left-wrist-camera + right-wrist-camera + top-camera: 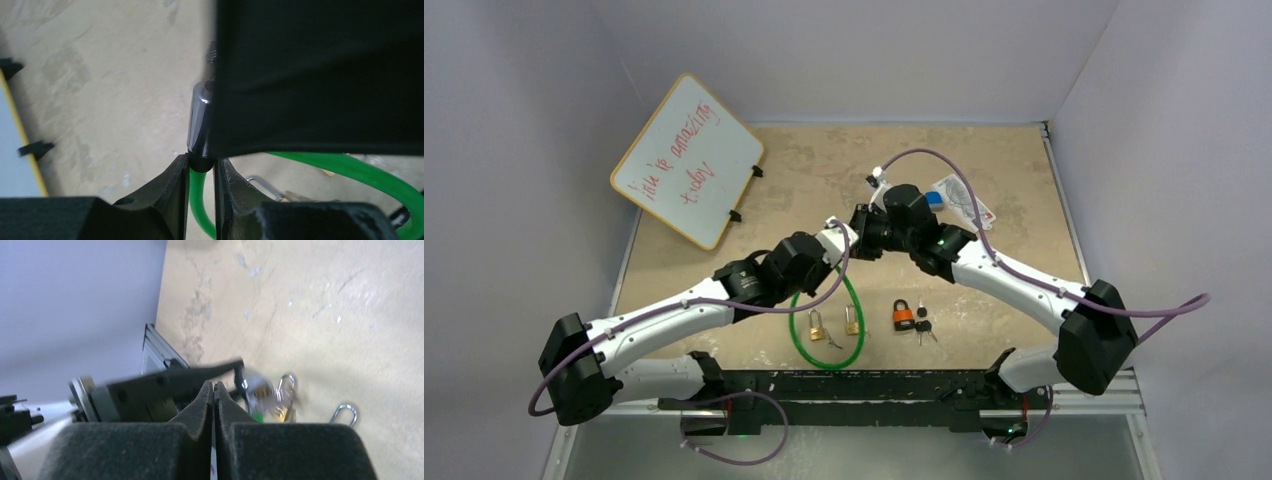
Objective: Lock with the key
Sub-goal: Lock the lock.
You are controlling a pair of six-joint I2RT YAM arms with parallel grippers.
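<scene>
My left gripper [848, 240] is shut on the black barrel [199, 127] of the green cable lock [828, 367] and holds it above the table. The green cable [200, 200] runs down between its fingers. My right gripper [862, 230] meets it head-on, and its black body fills the upper right of the left wrist view. In the right wrist view the right gripper [214, 386] is shut on a thin dark sliver, the key. A blurred key ring [257, 390] hangs just beyond it. The keyhole is hidden.
Two small brass padlocks [816, 325] [852, 322] lie inside the cable loop. An orange padlock [904, 316] with black keys [923, 326] lies to the right. A whiteboard [687, 160] leans at the back left, and a packet [964, 200] lies at the back right.
</scene>
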